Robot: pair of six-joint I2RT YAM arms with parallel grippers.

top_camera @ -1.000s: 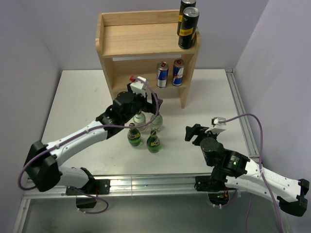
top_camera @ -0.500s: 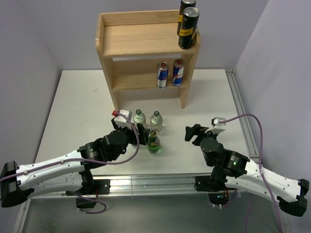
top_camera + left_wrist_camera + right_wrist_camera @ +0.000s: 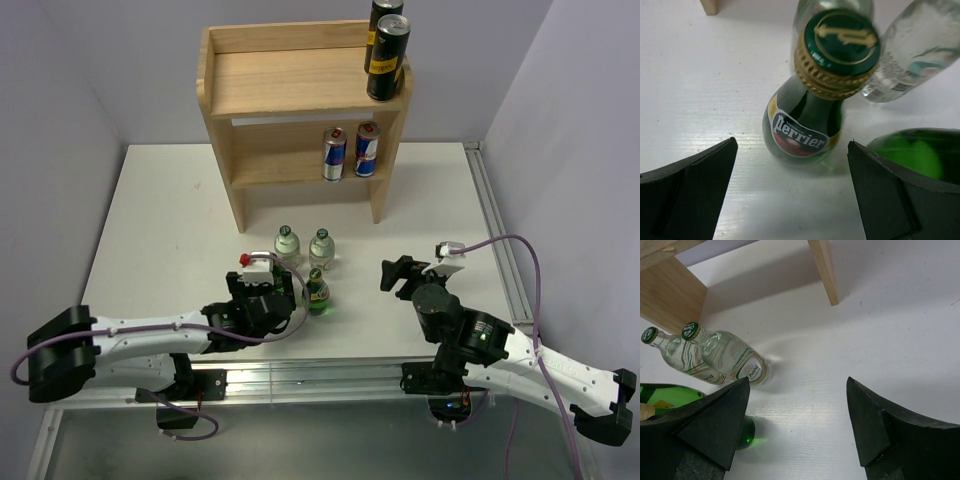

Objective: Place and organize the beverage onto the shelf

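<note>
Both empty: left jaws wide, flanking Perrier bottle (image 3: pixel 805 125) (untouched); right jaws parted.

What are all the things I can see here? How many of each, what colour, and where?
shelf: one, light wood, two tiers, at the back of the table
black cans: two, black with gold, right end of the top tier
blue and silver cans: two, right side of the lower tier
clear bottles: two, clear with green caps, on the table in front of the shelf
green bottles: two, green, just nearer than the clear ones
table: one, white
left gripper: one, black, open, a finger on each side of a green bottle
right gripper: one, black, open, empty, above the table's right side
</note>
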